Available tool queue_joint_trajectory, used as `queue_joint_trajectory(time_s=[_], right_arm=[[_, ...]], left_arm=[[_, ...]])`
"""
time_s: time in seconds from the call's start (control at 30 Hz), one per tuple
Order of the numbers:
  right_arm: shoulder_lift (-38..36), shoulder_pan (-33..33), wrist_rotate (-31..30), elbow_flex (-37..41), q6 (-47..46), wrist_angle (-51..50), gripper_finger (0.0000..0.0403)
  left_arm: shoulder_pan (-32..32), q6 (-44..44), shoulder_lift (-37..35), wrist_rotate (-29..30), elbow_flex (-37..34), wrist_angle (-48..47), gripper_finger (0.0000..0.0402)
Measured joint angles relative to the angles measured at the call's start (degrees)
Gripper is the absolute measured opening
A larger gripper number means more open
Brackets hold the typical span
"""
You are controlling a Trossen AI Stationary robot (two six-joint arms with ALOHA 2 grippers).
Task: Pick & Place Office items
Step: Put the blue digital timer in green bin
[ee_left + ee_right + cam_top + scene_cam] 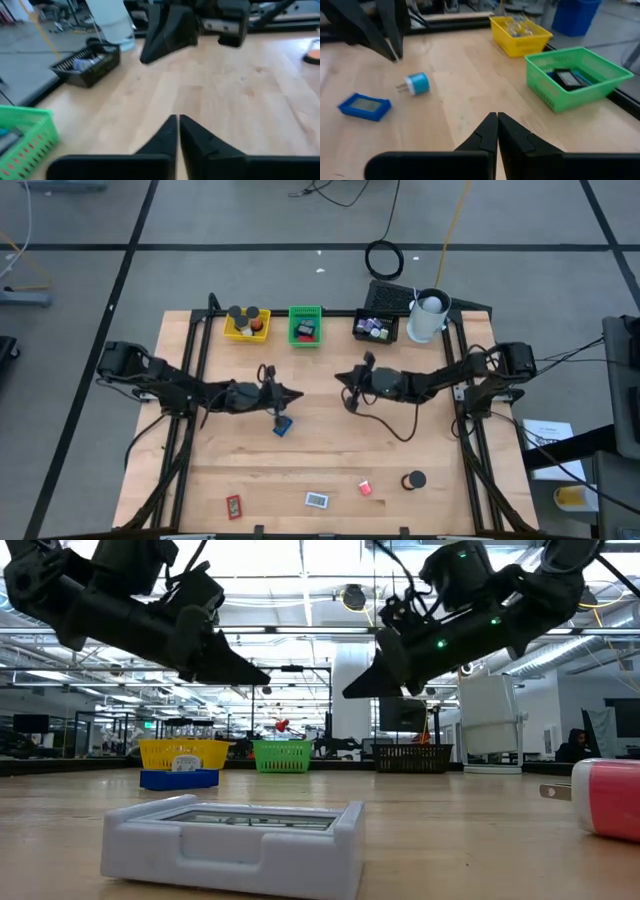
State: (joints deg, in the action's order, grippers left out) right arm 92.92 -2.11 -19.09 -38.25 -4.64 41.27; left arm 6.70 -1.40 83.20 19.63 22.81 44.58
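Hovering mid-bench, both claws are sitting pinched shut and carrying nothing: left claw (297,393) at about 9 o'clock of centre, right claw (340,377) just to its 2 o'clock.

Loose office items are lying on the bench (440,430):
- one blue flat piece (283,425) with one small blue plug-like bit (416,83) beside it, just at 6 o'clock of the left claw
- along the 6 o'clock edge: one red flat piece (233,505), one white-grey flat piece (316,500), one small red bit (365,488), one black roll (414,480)

Six loose in total.

All are looking like light, rigid plastic. Flat pieces are sitting low, so pinching across the short edges looks best; the roll could slip or roll, so gripping across its flat faces.

Three trays are waiting at 12 o'clock: yellow tray (246,327), green tray (305,326), black tray (376,327).
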Motion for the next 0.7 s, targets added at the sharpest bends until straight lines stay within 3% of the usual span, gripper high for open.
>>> queue_joint_trajectory(time_s=[0.23,0.37,0.5,0.7], right_arm=[[0.0,0.93,-0.18,3.44,0.71,5.33,0.0009],[0.0,1.0,-0.2,5.12,-2.73,5.25,0.001],[0.0,1.0,-0.2,5.83,-3.56,5.65,0.001],[0.0,1.11,-0.2,5.87,-3.65,5.66,0.0009]], left_arm=[[3.76,8.04,0.04,3.03,0.0,-6.39,0.0014],[7.35,12.95,0.04,8.1,0.0,-10.32,0.0028],[12.29,19.09,0.04,12.38,2.24,-18.68,0.0081],[19.4,34.15,0.07,17.43,11.04,-41.73,0.0197]])
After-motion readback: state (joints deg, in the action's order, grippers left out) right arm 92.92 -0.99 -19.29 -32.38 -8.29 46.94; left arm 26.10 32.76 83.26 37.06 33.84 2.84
